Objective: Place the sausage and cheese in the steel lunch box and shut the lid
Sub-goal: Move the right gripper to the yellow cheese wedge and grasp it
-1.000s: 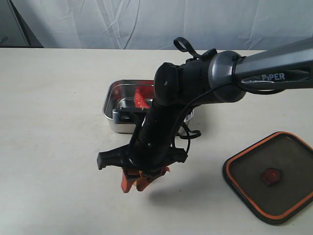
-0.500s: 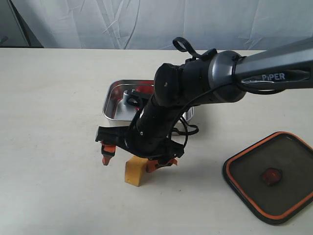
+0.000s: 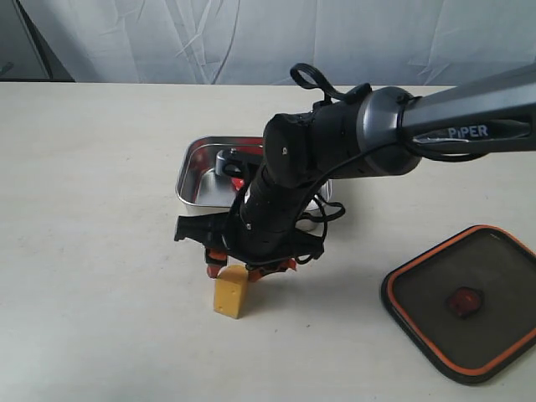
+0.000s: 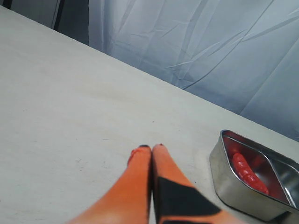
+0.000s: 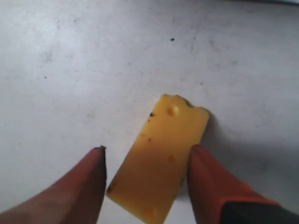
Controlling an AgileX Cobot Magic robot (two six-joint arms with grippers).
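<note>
Two fingers astride the cheese, nothing gripped yet

We see the right gripper (image 5: 147, 149) parted over the cheese (image 5: 159, 161), one finger on each side and nothing held. The block rests on the table (image 3: 84, 251), near the steel lunch box (image 3: 188, 172). Its long axis runs aslant between the fingers, nearer one than the other, so we judge that closing will turn it square first. The left gripper (image 4: 151, 147) is pressed shut and empty, raised well away from the box where the sausage (image 4: 247, 172) already lies.
</note>
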